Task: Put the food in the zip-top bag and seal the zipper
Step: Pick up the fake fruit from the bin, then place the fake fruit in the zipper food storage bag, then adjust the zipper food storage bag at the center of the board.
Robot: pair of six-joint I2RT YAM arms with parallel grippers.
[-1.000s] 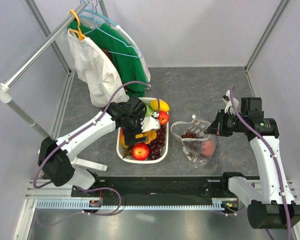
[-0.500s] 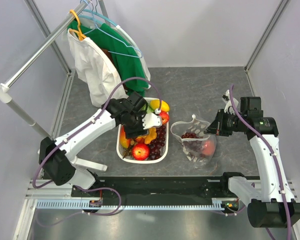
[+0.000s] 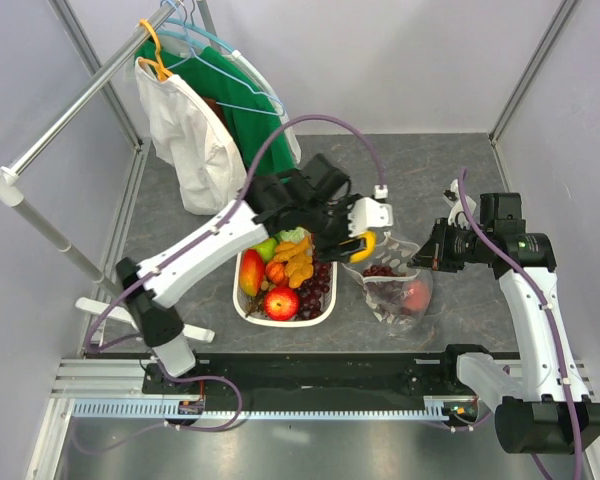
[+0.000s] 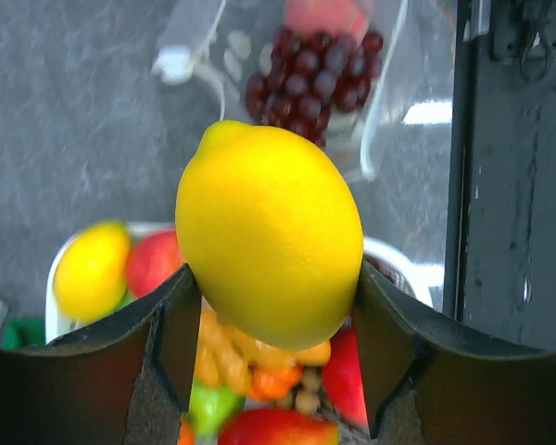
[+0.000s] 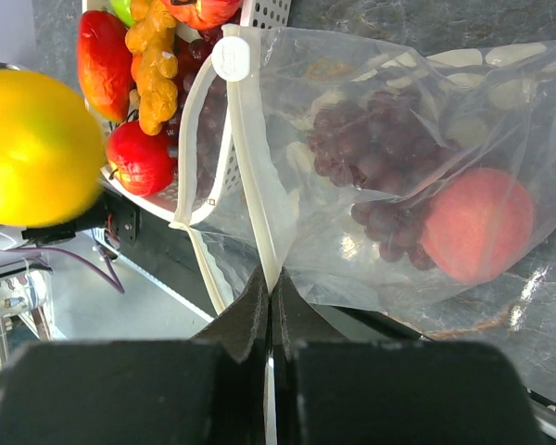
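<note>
The left claw (image 4: 273, 311) clamps a glossy yellow lemon (image 4: 269, 232) above the clear white-dotted plastic bag (image 3: 398, 288), at its 10 o'clock edge. The right claw (image 5: 269, 298) pinches the zipper strip (image 5: 248, 158). The mouth gapes wide. Released early, the lemon may clip the rim and roll across the grey counter (image 3: 400, 180) toward the white slotted basket (image 3: 242, 303) at 9 o'clock.

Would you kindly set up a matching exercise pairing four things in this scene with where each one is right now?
Things:
1. lemon
2. peach
3. red apple
4. zipper

Places:
A. in the white basket
B. pinched by the right pincer
C. inside the zip-top bag
D. gripped in the left pincer

Pairs: 1-D, 2-C, 3-A, 4-B
</note>
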